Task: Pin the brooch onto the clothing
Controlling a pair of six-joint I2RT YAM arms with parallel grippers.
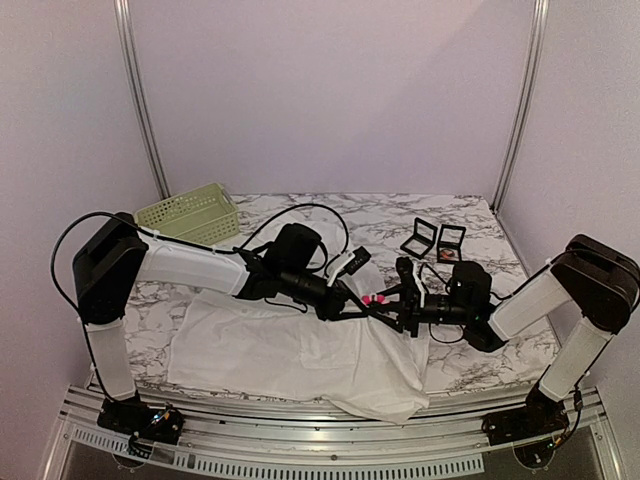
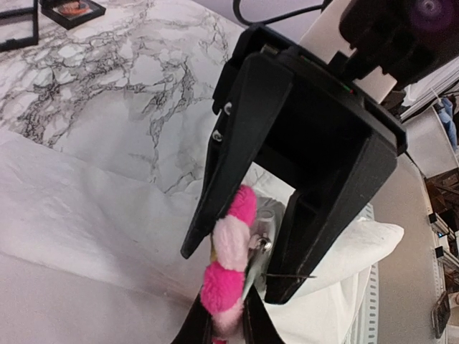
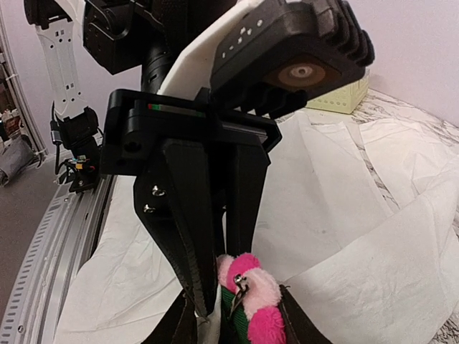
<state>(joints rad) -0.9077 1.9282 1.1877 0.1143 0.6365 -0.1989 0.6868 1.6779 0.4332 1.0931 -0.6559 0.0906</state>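
Note:
The brooch (image 1: 372, 299), a string of pink and pale-pink pom-poms on a metal clasp, hangs above the white clothing (image 1: 280, 355) where the two arms meet. My left gripper (image 1: 352, 305) is shut on it; in the left wrist view its fingers (image 2: 228, 326) pinch the lower end of the brooch (image 2: 228, 258). My right gripper (image 1: 392, 312) comes from the opposite side. Its two fingers are closing around the pom-poms and the clasp, and the thin pin (image 2: 287, 276) sticks out sideways. In the right wrist view the brooch (image 3: 269, 301) sits between my right gripper's (image 3: 237, 326) fingers.
A green slatted basket (image 1: 190, 213) stands at the back left of the marble table (image 1: 370, 215). Two open black compacts (image 1: 435, 239) lie at the back right. A black cable (image 1: 300, 215) loops behind the left arm. An aluminium rail (image 1: 320, 440) runs along the near edge.

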